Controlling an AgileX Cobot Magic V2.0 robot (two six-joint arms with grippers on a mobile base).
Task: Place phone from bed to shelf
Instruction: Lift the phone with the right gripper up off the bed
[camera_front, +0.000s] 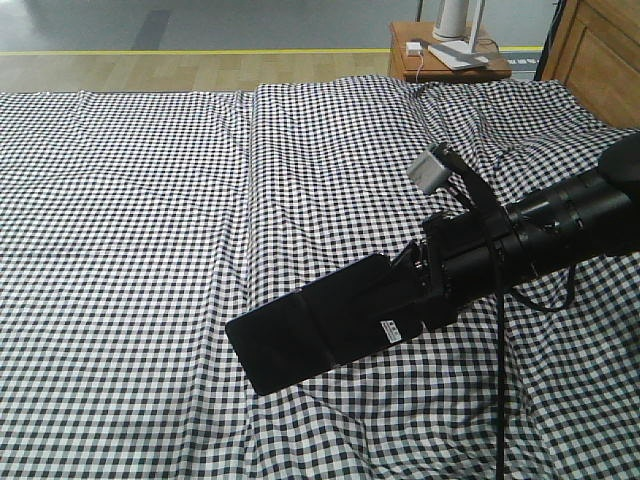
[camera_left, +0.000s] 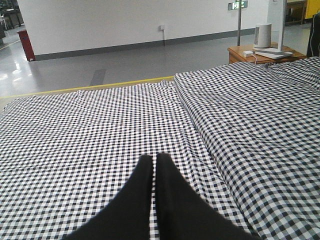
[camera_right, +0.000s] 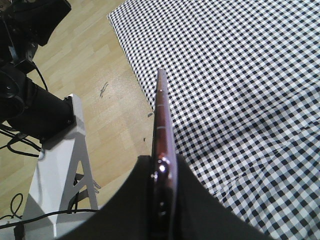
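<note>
The gingham bed (camera_front: 130, 200) spreads below. My left gripper (camera_left: 154, 167) hangs empty, fingers pressed together. My right gripper (camera_front: 405, 280) pinches the phone (camera_front: 310, 335) by its sticker end — held clear of the cloth, I judge, so it carries without snagging.

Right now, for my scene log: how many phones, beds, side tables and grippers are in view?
phone: 1
bed: 1
side table: 1
grippers: 2, left gripper and right gripper
Total: 5
</note>
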